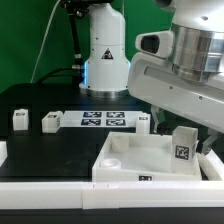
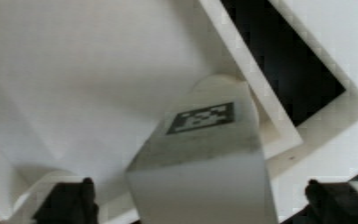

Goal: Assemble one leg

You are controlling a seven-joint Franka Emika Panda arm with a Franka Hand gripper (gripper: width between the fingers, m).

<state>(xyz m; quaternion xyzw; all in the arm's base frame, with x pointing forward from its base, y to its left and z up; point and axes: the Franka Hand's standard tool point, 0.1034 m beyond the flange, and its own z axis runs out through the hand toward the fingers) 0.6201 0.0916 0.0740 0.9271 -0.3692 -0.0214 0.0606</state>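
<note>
Leg (image 1: 183,146) stands upright on the tabletop (image 1: 130,160), tag facing the exterior camera, at roughly 6 o'clock beneath the gripper (image 2: 197,205). Wrist view: leg (image 2: 201,165) sits between the two fingers (image 2: 66,200); jaws spread, no contact visible, released.

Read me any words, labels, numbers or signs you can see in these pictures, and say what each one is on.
No readable words or numbers.
Warning triangle sign on the white robot base: its symbol is too small to read.
Black-and-white square tag on the leg: a pattern, no text.
Tags on the marker board: patterns only.
Small dark mark on the tabletop front edge: too blurred to read.
</note>
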